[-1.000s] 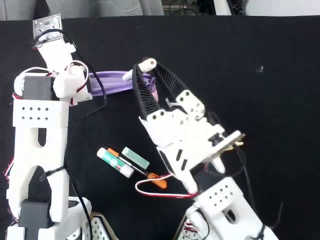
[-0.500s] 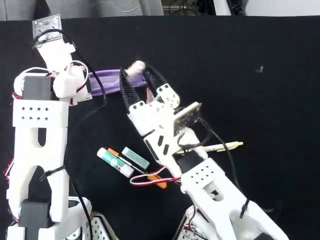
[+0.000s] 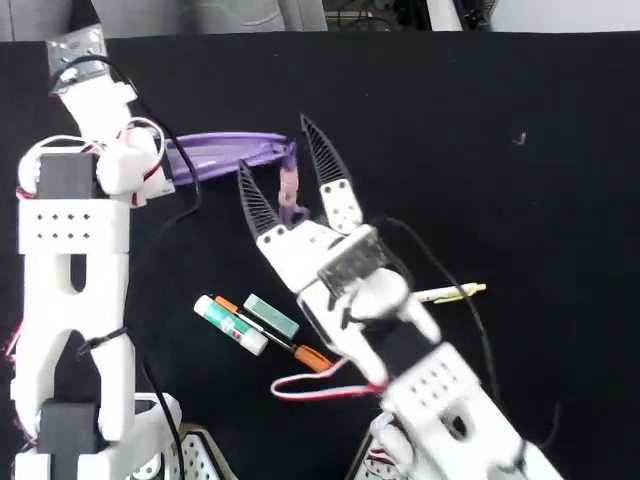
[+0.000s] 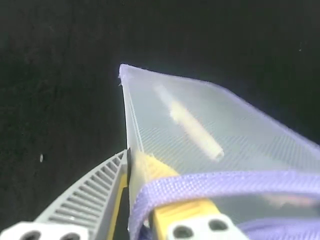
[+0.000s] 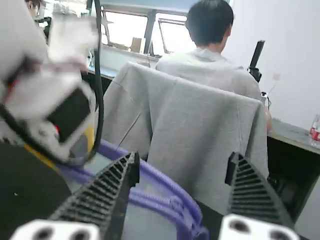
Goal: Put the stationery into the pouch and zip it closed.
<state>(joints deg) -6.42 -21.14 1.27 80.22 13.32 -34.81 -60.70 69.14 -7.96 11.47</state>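
The left gripper (image 4: 131, 162) is closed on one end of the pouch (image 3: 225, 152) and holds it above the desk (image 3: 500, 120). The long axis of the pouch runs from this gripper across toward the right arm. Through the mesh, one pale stick-like item (image 4: 192, 127) is visible inside.

The right gripper (image 3: 272, 146) is wide open and holds nothing. Its two jaws stand on either side of the free end of the pouch.

The stationery not yet packed lies the other way from this gripper, back toward the bases of the arms. A glue stick (image 3: 230, 325), a green eraser (image 3: 271, 316) and an orange pen (image 3: 300, 350) lie close together between the two arms, all with the long axis diagonal. A yellow pen (image 3: 450, 293) lies apart, on the outer side of the right arm.

In my judgement the right arm is the free one, so it must turn back and down for the next item.
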